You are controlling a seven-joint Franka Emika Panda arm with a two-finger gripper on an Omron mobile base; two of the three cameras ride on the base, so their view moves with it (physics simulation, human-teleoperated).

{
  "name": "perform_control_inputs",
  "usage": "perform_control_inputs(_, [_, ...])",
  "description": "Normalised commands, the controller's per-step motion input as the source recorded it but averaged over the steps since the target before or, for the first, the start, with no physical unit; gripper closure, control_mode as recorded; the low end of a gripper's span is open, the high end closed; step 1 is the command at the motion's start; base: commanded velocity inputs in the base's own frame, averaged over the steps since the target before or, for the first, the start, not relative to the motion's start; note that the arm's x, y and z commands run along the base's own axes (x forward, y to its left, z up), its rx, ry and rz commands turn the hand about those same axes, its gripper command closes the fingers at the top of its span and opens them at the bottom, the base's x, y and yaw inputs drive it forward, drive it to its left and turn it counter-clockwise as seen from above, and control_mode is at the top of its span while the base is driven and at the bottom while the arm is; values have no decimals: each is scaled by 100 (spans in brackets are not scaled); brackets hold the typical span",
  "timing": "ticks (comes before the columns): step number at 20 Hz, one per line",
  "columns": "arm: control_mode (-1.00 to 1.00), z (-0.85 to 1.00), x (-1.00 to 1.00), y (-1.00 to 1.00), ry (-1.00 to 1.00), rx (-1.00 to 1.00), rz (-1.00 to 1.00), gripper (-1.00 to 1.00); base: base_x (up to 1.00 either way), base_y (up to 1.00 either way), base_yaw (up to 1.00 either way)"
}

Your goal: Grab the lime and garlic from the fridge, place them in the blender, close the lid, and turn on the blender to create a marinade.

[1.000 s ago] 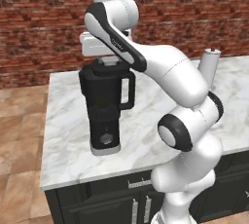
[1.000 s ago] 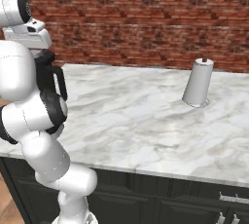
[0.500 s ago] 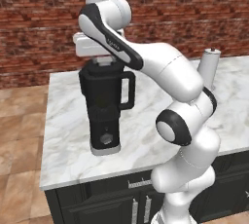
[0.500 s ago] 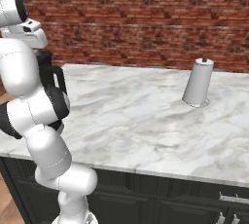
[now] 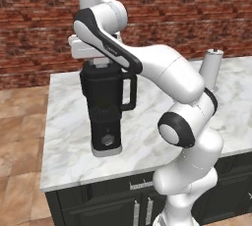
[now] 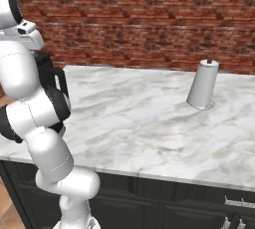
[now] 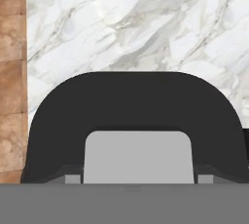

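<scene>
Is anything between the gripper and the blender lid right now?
Nothing visible. In the hand view the lid sits directly below the gripper, its grey cap by the fingertips. In the left base view the hand hangs right over the blender.

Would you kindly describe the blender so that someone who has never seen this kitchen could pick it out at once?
Start at the white marble counter below the red brick wall. Near the counter's left end stands the blender. It is tall and black, with a looped side handle and a grey knob low on its base, unlike the pale grey tapered roll farther right.
</scene>
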Motion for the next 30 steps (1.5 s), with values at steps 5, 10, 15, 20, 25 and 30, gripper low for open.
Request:
perform_control_inputs(5, [-100, -5, 2, 0, 0, 0, 0, 100, 0, 0, 0])
perform_control_inputs(10, [-100, -11, 29, 0, 0, 0, 0, 100, 0, 0, 0])
perform_control_inputs(15, [-100, -10, 26, -3, 0, 0, 0, 100, 0, 0, 0])
perform_control_inputs(20, [-100, -10, 22, 0, 0, 0, 0, 100, 0, 0, 0])
perform_control_inputs(25, [-100, -25, 17, 0, 0, 0, 0, 100, 0, 0, 0])
perform_control_inputs(30, [-100, -25, -10, 0, 0, 3, 0, 100, 0, 0, 0])
